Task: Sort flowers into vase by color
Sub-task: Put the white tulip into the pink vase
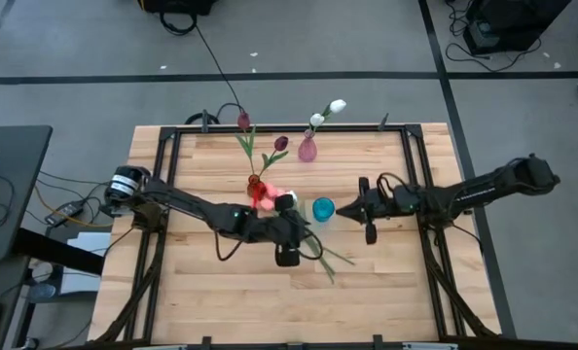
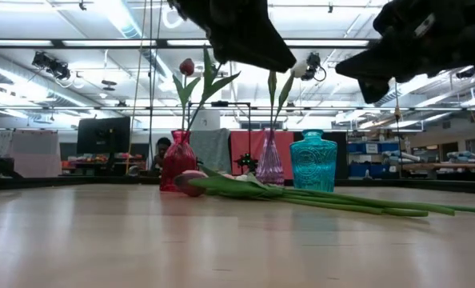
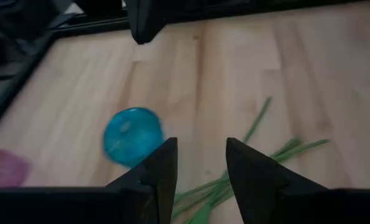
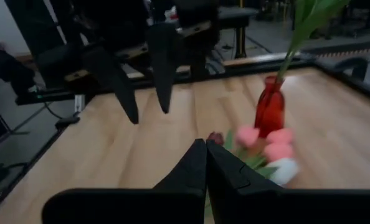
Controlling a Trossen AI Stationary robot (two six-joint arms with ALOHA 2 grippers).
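1. A bunch of loose tulips (image 1: 274, 197) is lying on the wooden table (image 1: 201, 301) near its middle, heads beside the red vase (image 1: 255, 183) and green stems (image 1: 326, 258) trailing toward the near edge. In the right wrist view three pink heads (image 4: 265, 142), one white head (image 4: 283, 170) and one dark maroon head are showing in the pile.
2. Three glass vases are standing upright: the red vase is holding two maroon tulips (image 1: 243, 121), the purple vase (image 1: 307, 149) is holding two white tulips (image 1: 337, 106), and I cannot tell if the teal vase (image 1: 323, 208) is holding anything.
3. No readable writing is showing anywhere.
4. The left gripper (image 3: 200, 163) is hovering above the loose stems beside the teal vase, its jaws parted and holding nothing.
5. The right gripper (image 4: 206, 163) is hovering just beyond the teal vase, jaws pressed together, empty.
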